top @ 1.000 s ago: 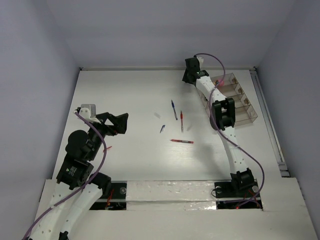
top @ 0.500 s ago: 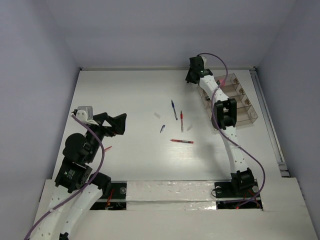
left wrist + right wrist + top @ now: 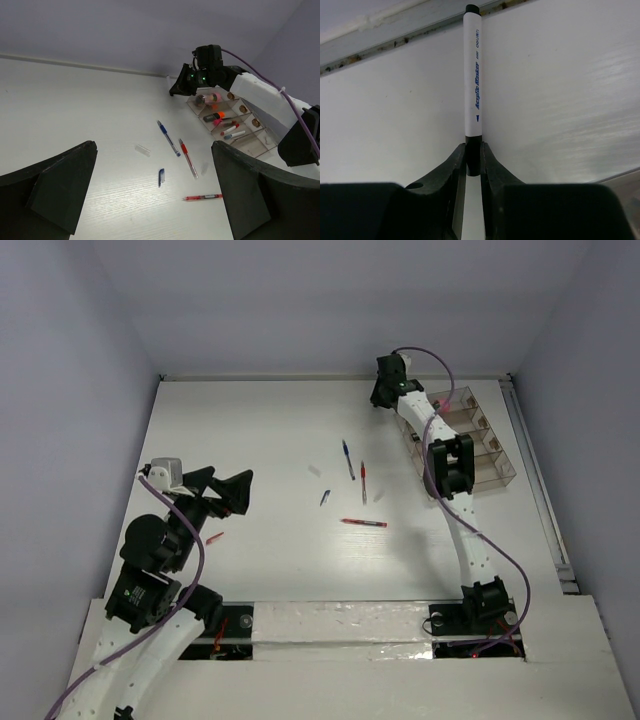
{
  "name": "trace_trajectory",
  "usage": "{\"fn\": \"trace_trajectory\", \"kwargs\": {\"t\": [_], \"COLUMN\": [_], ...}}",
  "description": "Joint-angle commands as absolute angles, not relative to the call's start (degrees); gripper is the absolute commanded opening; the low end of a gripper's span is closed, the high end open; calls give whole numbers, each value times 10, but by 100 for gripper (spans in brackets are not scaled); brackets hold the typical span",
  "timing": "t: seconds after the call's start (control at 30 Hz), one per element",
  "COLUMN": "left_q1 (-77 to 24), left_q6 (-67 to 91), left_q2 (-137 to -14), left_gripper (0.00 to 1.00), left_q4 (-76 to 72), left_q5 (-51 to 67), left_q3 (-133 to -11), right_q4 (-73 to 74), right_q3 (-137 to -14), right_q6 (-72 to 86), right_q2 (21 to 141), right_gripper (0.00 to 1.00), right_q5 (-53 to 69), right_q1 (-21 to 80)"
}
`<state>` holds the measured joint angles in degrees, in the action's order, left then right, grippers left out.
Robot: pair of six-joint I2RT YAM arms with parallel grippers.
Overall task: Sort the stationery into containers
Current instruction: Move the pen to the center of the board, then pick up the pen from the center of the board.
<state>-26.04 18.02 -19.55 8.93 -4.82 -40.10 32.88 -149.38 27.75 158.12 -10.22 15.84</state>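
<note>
My right pincer [image 3: 473,154], clamped on the white marker [image 3: 472,75], should line it lengthwise over a clear organiser [image 3: 497,462] compartment before letting go.

Overhead, left-wrist views: common organiser [image 3: 498,464]

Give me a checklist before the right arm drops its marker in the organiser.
1. Right end effector shut on white marker pen: ok.
2. Marker over clear plastic four-compartment organiser: not ok, it is beside it.
3. Room in the compartments: ok.
4. Left end effector open, far from organiser: ok.
5. Marker's cap on: cannot tell.
</note>
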Motion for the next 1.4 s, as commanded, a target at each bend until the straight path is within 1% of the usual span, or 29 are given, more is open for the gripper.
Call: {"fn": "trace_trajectory", "kwargs": {"t": [0.0, 0.13, 0.17, 0.2, 0.27, 0.3, 0.4, 0.43, 0.53, 0.57, 0.6, 0.63, 0.67, 0.7, 0.87, 1.0, 1.2, 1.37], "left_q1": [-265, -271, -271, -276, -276, -276, -276, -276, -276, -276, -276, -276, -276, -276, -271, -265, -265, -260], "left_q6": [171, 172, 172, 172, 172, 172, 172, 173, 173, 173, 173, 173, 174, 173, 174, 174, 174, 174], "left_q2": [-189, -186, -186, -185, -185, -185, -185, -185, -187, -188, -189, -191, -192, -192, -199, -202, -208, -211], "left_gripper": [99, 99, 99, 99, 99, 99, 99, 99, 99, 99, 99, 99, 99, 99, 99, 99, 99, 99], "left_q4": [69, 69, 69, 68, 66, 65, 63, 62, 60, 60, 58, 58, 58, 57, 60, 61, 60, 60], "left_q5": [-53, -54, -52, -51, -46, -45, -40, -39, -33, -32, -29, -28, -26, -25, -25, -25, -25, -25], "left_q3": [-417, -415, -415, -414, -414, -414, -412, -412, -410, -410, -410, -410, -409, -409, -409, -409, -410, -410], "right_q4": [341, 306, 280, 264, 232, 226, 219, 218, 202, 193, 187, 184, 186, 188, 200, 221, 229, 238], "right_q3": [-1419, -1289, -1254, -1181, -1116, -1058, -976, -919, -837, -793, -776, -764, -757, -758, -791, -834, -888, -912], "right_q6": [258, 243, 242, 239, 231, 228, 222, 221, 225, 227, 226, 223, 222, 215, 191, 175, 155, 149], "right_q2": [1542, 1470, 1428, 1405, 1363, 1324, 1268, 1230, 1159, 1144, 1132, 1122, 1115, 1115, 1148, 1179, 1210, 1235], "right_gripper": [6, 3, 3, 3, 2, 1, 0, 0, 1, 3, 4, 7, 12, 16, 33, 34, 33, 25], "right_q5": [-93, -126, -130, -133, -141, -148, -153, -155, -159, -161, -163, -166, -168, -168, -170, -188, -184, -167], "right_q1": [197, 215, 221, 221, 227, 232, 239, 245, 250, 250, 250, 250, 250, 250, 250, 250, 239, 234]}}
